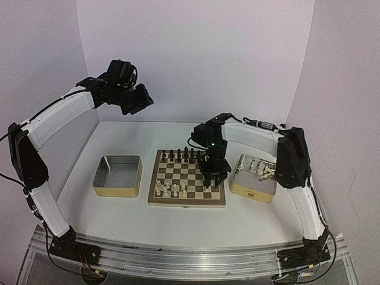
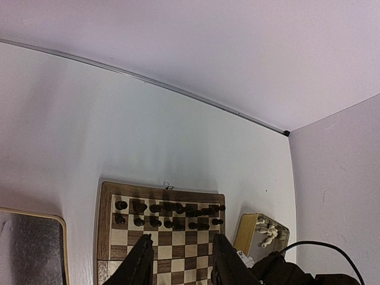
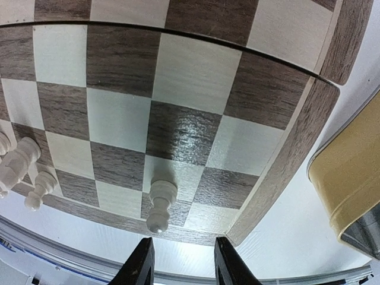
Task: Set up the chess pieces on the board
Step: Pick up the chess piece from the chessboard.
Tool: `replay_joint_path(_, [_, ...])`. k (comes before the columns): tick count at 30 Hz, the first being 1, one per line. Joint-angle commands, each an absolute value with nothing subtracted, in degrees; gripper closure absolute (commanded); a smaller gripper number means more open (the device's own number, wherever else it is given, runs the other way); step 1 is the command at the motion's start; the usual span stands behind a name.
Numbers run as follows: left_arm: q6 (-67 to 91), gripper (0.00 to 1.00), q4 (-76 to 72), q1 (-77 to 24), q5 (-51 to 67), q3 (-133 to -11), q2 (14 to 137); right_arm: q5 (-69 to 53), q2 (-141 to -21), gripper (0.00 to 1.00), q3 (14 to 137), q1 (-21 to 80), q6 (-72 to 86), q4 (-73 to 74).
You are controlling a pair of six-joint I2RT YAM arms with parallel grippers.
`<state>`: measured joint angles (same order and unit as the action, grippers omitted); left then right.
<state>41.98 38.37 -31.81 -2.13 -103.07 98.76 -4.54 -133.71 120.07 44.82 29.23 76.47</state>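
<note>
We see the right gripper (image 3: 181, 255) over the board (image 3: 124, 65), fingers apart and empty, one white piece (image 3: 159, 205) standing near the near right corner. The left gripper (image 2: 181, 246) hangs high, also apart. More chess pieces (image 1: 262, 168) lie in the tin (image 1: 252, 190).

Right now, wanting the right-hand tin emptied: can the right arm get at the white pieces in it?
Probably yes: the right pincer hangs over the board beside the open tin, and nothing covers its white pieces.
</note>
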Motion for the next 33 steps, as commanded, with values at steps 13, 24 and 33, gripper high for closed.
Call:
replay_joint_path(13, [40.9,0.67,36.7,-31.6,-2.6,-105.2,98.9,-6.8,-135.0,0.71,125.2,46.0,29.3,89.0])
replay_joint_path(24, [40.5,0.67,37.0,-31.6,-3.0,-105.9,99.2,-6.4,-137.4,0.75,126.0,46.0,28.9,89.6])
replay_joint_path(33, [40.1,0.67,37.3,-31.6,-3.0,-106.8,99.8,-5.4,-138.6,0.79,126.9,46.0,28.9,89.9])
